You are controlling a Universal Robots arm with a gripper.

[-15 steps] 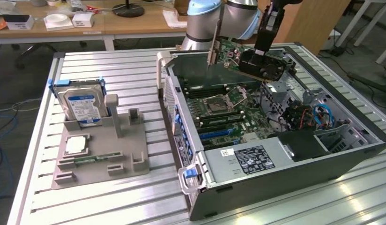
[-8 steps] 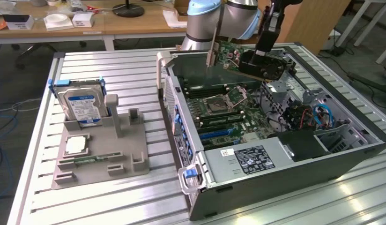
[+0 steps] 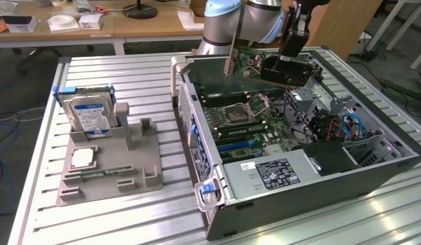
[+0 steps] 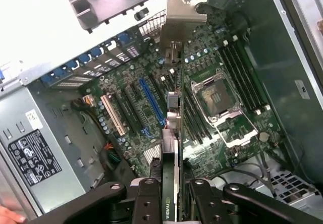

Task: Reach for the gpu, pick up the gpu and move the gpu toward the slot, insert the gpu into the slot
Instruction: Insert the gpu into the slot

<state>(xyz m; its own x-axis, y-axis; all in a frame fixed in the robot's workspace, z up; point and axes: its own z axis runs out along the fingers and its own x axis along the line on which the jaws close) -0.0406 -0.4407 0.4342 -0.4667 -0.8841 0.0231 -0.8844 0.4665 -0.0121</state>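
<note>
— Where is the gpu (image 3: 248,57)?
— It is pinched tight in the gripper (image 4: 174,196) and held up over the open case (image 3: 299,199).
— And the blue slot (image 4: 152,103)?
— Down on the board, just to one side of the card. They are not yet lined up the same way. Open room is seen between them.
</note>
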